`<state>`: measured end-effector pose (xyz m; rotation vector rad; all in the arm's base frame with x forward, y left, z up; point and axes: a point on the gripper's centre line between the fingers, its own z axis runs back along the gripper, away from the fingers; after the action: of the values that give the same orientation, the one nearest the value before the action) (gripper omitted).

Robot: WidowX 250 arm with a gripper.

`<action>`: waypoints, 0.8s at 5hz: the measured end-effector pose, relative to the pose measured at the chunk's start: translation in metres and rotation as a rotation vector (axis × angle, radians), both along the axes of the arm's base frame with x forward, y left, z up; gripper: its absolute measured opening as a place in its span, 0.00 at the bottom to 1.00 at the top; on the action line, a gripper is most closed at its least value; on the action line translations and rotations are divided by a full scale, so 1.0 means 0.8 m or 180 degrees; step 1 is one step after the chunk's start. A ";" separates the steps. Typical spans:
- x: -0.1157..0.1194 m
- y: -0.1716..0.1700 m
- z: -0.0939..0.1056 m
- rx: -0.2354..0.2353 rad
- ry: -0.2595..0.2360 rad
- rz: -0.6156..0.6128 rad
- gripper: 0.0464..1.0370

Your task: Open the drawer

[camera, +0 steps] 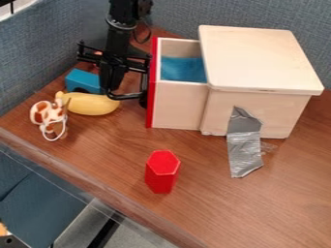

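The wooden box [263,60] stands at the upper right, and its drawer [178,104] is pulled out to the left. The drawer has a red front [152,87], and blue material lies inside it. Just left of that red front hangs my black gripper [116,80], low over the table and close to the front. I cannot tell whether the two touch.
A blue block [82,81] and a yellow toy [92,104] sit beside the gripper, with a brown-and-white figure [49,117] further left. A red hexagonal block [161,172] stands nearer the table's front edge. Grey tape [245,152] runs from the box onto the table.
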<state>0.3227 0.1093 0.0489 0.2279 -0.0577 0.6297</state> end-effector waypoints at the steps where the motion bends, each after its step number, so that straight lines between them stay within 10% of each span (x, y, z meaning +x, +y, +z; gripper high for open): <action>1: -0.001 0.003 0.001 0.0013 -0.0001 0.0007 0.06; 4: -0.006 0.016 0.002 0.0056 0.0028 0.0046 0.06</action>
<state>0.3183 0.1218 0.0501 0.2482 -0.0533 0.6428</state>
